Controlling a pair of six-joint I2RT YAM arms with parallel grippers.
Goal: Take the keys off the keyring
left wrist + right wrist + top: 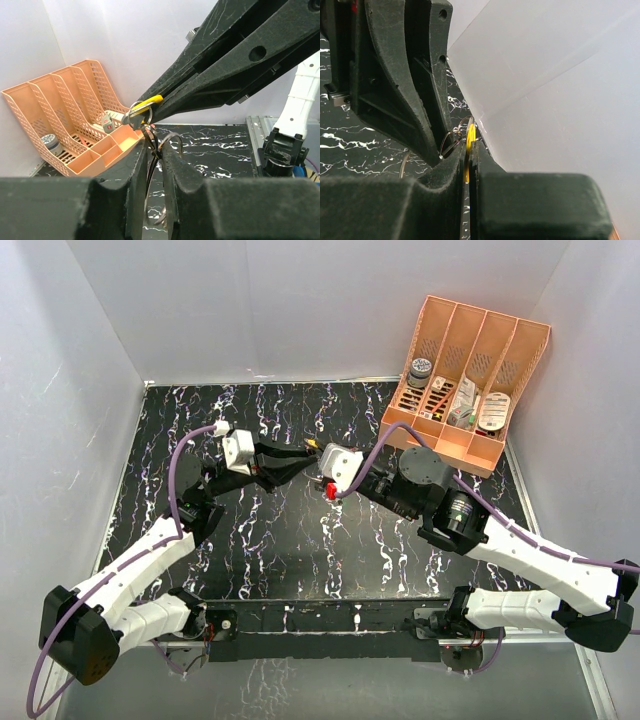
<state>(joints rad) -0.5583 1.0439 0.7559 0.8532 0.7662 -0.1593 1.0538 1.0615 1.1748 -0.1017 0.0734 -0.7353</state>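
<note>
My two grippers meet above the middle of the black marble table. My left gripper (297,457) is shut on the keyring (176,138), a thin silver wire loop that runs down between its fingers (156,150). My right gripper (318,454) is shut on the yellow-orange key (313,446), which still hangs on the ring. In the left wrist view the right gripper (145,109) comes in from the upper right with the yellow key (148,102) at its tip. In the right wrist view the yellow key (470,136) is clamped edge-on between the right gripper's fingers (470,150), with the ring wire (451,136) beside it. The green key is hidden.
An orange slotted organizer (465,370) with small items stands at the back right corner and also shows in the left wrist view (60,120). White walls enclose the table (280,550) on the left, back and right. The right arm's base (285,150) is nearby.
</note>
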